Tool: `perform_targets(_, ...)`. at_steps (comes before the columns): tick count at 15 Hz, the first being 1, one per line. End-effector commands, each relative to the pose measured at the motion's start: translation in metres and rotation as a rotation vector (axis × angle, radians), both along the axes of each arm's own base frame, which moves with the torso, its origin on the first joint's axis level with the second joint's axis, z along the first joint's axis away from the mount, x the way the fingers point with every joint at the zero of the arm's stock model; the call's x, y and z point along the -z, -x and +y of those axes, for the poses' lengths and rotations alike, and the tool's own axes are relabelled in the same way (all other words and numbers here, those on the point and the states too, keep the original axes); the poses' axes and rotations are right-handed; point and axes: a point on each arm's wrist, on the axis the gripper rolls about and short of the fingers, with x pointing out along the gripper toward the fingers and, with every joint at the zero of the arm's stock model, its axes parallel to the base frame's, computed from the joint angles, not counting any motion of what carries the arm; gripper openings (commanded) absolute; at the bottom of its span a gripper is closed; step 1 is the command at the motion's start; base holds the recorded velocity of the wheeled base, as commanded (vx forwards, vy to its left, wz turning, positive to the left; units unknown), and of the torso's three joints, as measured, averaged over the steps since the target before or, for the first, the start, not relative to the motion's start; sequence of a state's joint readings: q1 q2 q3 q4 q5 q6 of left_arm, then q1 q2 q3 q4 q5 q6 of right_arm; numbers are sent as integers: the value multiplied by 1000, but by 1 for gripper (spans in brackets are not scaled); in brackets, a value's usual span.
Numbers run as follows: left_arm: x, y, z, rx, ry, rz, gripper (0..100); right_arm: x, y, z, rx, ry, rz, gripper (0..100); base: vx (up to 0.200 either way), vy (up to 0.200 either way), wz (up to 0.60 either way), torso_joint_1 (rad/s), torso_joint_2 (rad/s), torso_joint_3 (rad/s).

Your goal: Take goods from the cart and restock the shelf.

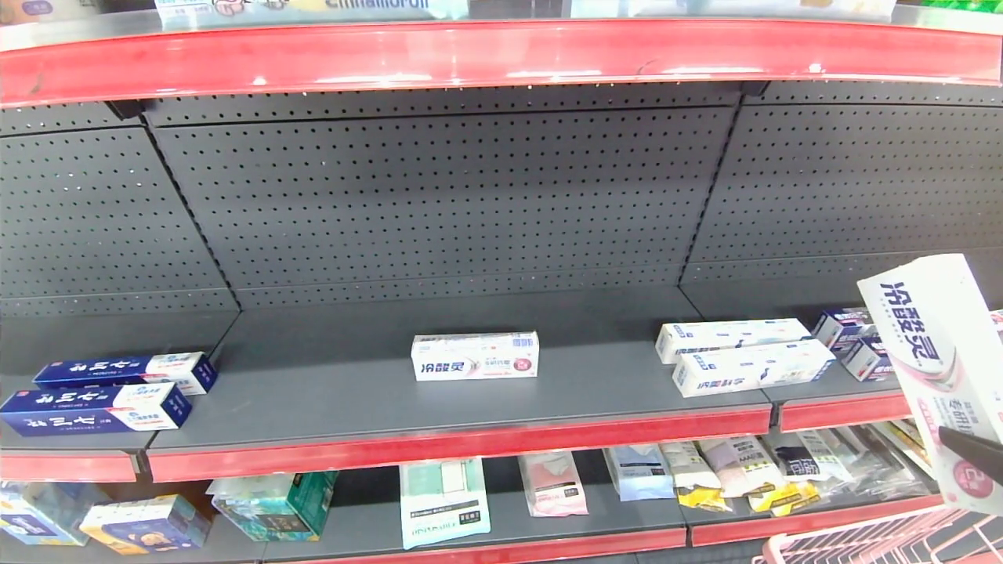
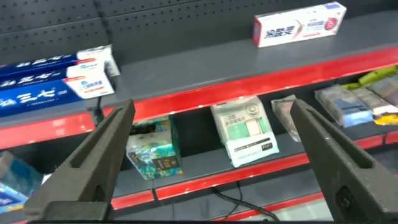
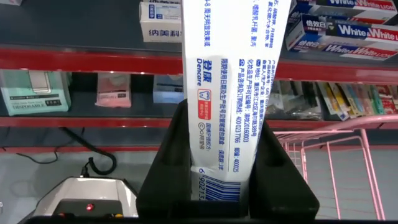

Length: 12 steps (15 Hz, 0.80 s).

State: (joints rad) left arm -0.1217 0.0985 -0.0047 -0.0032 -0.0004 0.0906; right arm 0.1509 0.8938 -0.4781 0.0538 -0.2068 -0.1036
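Right gripper (image 3: 225, 134) fingers clamped toothpaste box (image 3: 233, 56) near one end; probably light, crushable carton, so flat sides suited. Left gripper (image 2: 211, 149) gaped empty.

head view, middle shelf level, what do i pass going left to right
two blue toothpaste boxes → single white toothpaste box → pair of long white toothpaste boxes → small blue-and-white boxes → pink-and-white toothpaste box, held off the shelf in the right gripper
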Motion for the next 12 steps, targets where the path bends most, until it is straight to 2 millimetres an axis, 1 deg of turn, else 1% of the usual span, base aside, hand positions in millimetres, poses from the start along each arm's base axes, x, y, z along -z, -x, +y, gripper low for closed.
perform_targets(1, 0, 0, -1, -81, 0, -3, 100, -1, 1, -1, 4, 5, -6, 0, 0, 0, 0, 0, 0, 0)
perform_targets(2, 1, 1, -2, -116, -1, -12, 100, -1, 1, -1, 3, 11, -7, 0, 0, 0, 0, 0, 0, 0)
perform_targets(5, 1, 2, -2, -56, -3, -30, 100, -1, 0, -1, 1, 15, -2, 0, 0, 0, 0, 0, 0, 0)
perform_targets(9, 1, 3, -2, -62, -5, -42, 100, -2, 1, -1, -3, 21, -7, 0, 0, 0, 0, 0, 0, 0)
perform_targets(10, -62, 0, -3, -21, 54, -84, 100, -2, 1, -1, -5, 26, -10, 0, 0, 0, 0, 0, 0, 0)
perform_targets(11, -121, -38, -4, -40, 185, 0, 100, -1, 0, -1, -13, 29, -3, 0, 0, 0, 0, 0, 0, 0)
perform_targets(12, -160, -54, -5, -25, 216, -100, 100, 0, 1, 0, -17, 31, 3, 0, 0, 0, 0, 0, 0, 0)
